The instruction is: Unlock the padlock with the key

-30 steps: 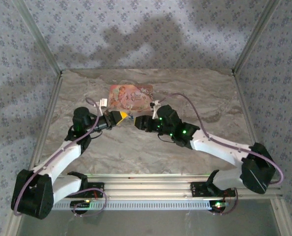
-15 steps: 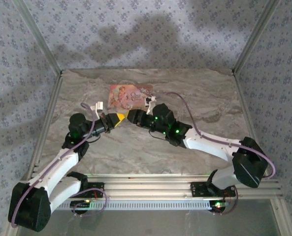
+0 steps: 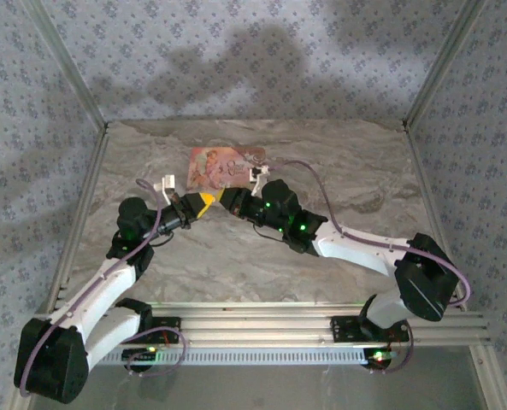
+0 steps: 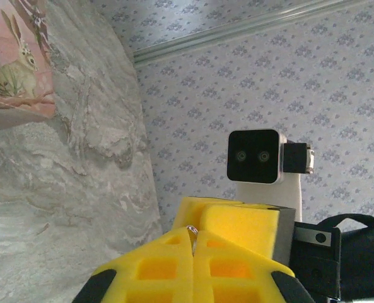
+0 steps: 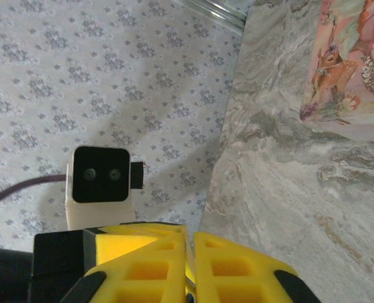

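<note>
Found left gripper [image 3: 203, 203] and right gripper [image 3: 229, 200] tip to tip above frame centre, just below a picture card [image 3: 223, 166]. Saw left pads [image 4: 168, 268] clamped on a small metal tip [image 4: 190, 228], low centre; right pads [image 5: 237, 268] nearly shut. Could not place the padlock.

A pink illustrated card [image 3: 223, 166] is lying flat on the marble table [image 3: 356, 162], near its far edge, with patterned walls [image 3: 236, 51] rising behind.
</note>
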You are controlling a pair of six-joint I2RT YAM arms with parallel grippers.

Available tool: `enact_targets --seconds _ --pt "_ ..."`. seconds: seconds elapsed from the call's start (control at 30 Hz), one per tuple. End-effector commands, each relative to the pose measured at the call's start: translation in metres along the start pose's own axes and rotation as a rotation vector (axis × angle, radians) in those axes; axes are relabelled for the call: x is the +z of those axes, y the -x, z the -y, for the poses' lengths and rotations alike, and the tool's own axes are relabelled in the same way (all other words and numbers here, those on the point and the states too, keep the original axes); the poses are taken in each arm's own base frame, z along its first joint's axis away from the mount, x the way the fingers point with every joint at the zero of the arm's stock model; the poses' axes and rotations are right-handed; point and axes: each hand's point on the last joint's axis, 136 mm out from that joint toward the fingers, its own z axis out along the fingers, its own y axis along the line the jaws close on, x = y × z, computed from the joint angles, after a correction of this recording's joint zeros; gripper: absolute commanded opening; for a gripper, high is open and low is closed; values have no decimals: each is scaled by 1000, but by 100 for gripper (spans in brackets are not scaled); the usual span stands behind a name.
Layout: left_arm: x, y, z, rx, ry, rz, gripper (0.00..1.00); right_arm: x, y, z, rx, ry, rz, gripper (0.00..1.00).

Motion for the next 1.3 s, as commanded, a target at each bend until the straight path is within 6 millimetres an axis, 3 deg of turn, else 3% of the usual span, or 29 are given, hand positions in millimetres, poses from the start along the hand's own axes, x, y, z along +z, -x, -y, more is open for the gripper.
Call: enact_targets --seconds 0.0,0.13,0.33,0.5,0.77,1.1,1.27 --pt "-2 -6 7 8 -40 -19 0 0 2 -17 17 77 13 5" --pt "-3 -8 5 -3 -38 -18 0 0 3 -18 24 88 17 3" --pt "-4 -6 2 -14 -33 2 0 6 -3 -19 36 99 -16 14" --pt "-4 -5 3 -17 -34 9 0 10 -6 -20 48 124 -24 0" --pt "-5 -8 -5 -10 -7 -3 0 9 -4 -21 14 136 -20 0" --pt "-9 -10 -12 16 39 1 0 5 -9 -7 -44 54 -70 0" --pt "-10 -3 -7 7 23 36 0 6 -8 -3 -20 48 -64 19"
